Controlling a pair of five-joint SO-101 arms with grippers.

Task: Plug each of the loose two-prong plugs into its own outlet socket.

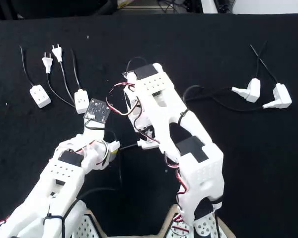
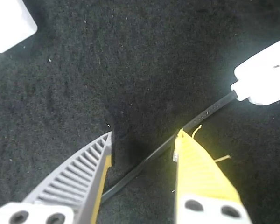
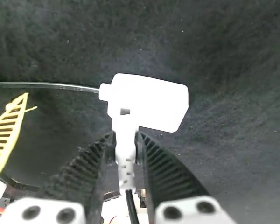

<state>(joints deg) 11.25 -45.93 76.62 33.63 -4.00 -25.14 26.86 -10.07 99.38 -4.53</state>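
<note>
A: Right claw (image 3: 126, 140) is clamped on a plug (image 3: 124, 122), mid-frame in the high view, nose at its socket (image 3: 151, 105). Seating step, I'd say.

B: Left claw (image 2: 143, 137) gapes wide astride the socket's cable (image 2: 210, 112) (no grip yet). Next calls for bracing, then a straight push.

A: Upper left, loose plugs (image 1: 47, 62) lie beside free sockets (image 1: 39, 95). The crowded arms could snag that cable.

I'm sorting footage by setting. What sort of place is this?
Probably a robotics lab bench: two white robot arms on a black-covered table, with loose plugs and outlet sockets on short cords laid out for practice.
</note>
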